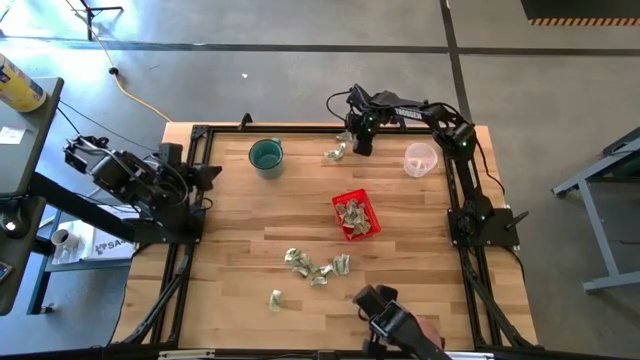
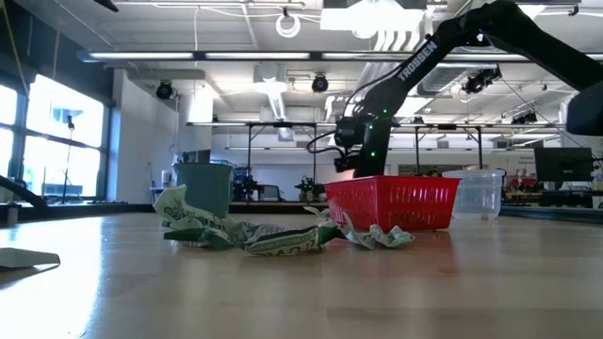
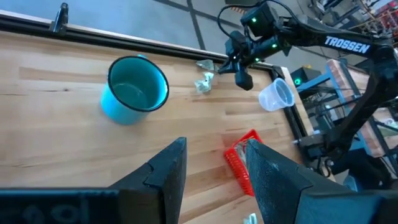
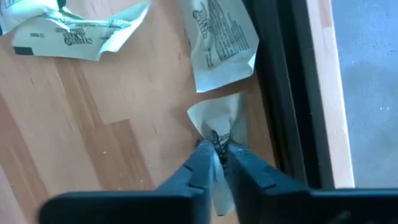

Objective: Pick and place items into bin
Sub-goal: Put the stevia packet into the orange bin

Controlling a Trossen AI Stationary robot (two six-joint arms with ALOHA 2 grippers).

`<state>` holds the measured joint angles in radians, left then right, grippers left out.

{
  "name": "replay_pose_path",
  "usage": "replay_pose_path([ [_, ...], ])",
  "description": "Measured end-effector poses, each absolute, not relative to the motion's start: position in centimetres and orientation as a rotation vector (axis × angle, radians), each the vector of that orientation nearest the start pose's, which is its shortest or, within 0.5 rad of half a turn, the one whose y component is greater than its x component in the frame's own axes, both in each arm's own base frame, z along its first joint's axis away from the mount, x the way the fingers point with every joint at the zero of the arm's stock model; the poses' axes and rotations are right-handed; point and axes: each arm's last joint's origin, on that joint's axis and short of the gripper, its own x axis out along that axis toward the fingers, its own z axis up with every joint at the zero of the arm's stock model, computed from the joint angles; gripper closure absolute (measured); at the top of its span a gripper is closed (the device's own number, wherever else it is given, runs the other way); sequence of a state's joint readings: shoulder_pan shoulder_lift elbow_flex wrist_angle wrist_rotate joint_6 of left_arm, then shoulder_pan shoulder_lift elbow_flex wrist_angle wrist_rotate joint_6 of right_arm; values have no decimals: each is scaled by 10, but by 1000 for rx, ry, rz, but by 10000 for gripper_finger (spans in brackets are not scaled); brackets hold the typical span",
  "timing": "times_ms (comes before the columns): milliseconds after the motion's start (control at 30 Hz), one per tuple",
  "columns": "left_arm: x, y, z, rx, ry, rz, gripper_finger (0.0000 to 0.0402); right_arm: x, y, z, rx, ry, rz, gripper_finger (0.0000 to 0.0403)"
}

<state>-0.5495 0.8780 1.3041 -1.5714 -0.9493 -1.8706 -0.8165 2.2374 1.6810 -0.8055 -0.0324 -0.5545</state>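
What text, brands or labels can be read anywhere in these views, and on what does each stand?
"TROSSEN": on the right arm, white letters, clear in the left wrist and low views.
Print on the wrapper pinched in the right gripper: too blurred to read.
Print on the other wrappers by the table's far edge: unreadable.
Yellow container off the table: label too small.

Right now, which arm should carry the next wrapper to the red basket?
Right. The right gripper is already shut on a wrapper at the table's far edge, with the red basket nearby. The left gripper is open, empty, back at the left side.
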Motion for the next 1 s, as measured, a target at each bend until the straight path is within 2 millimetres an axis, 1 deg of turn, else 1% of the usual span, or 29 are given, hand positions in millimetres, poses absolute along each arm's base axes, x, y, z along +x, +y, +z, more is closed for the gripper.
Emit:
replay_pose_path([
  [67, 85, -24, 384, -951, 222, 905, 204, 303, -320, 139, 130, 1400, -271, 395],
  [167, 85, -25, 383, -943, 222, 906, 204, 303, -316, 146, 209, 1433, -277, 388],
  [233, 86, -25, 383, -939, 216, 908, 204, 306, -311, 154, 280, 1430, -257, 393],
  [267, 86, -25, 383, -938, 216, 908, 204, 309, -310, 162, 288, 1405, -250, 397],
  [367, 86, -25, 384, -932, 212, 908, 204, 320, -299, 199, 271, 1333, -234, 397],
  [400, 86, -24, 384, -923, 209, 908, 204, 323, -292, 213, 278, 1318, -223, 397],
  [467, 86, -24, 384, -901, 212, 905, 204, 329, -275, 231, 316, 1306, -178, 399],
  [567, 86, -24, 384, -886, 217, 903, 204, 338, -242, 246, 370, 1333, -103, 399],
  [633, 87, -25, 384, -884, 218, 903, 204, 345, -215, 251, 400, 1365, -49, 399],
  [667, 88, -26, 383, -879, 220, 905, 204, 348, -201, 251, 413, 1392, -20, 399],
  [700, 90, -27, 383, -874, 224, 907, 204, 352, -188, 247, 419, 1423, 4, 400],
  [800, 94, -30, 381, -826, 267, 903, 204, 364, -149, 226, 404, 1519, 62, 401],
  [867, 97, -33, 379, -815, 330, 892, 204, 369, -127, 211, 391, 1545, 85, 399],
  [933, 99, -35, 378, -830, 394, 872, 204, 372, -109, 195, 389, 1556, 94, 398],
  [1000, 104, -39, 377, -821, 442, 848, 204, 373, -98, 180, 389, 1576, 35, 398],
])
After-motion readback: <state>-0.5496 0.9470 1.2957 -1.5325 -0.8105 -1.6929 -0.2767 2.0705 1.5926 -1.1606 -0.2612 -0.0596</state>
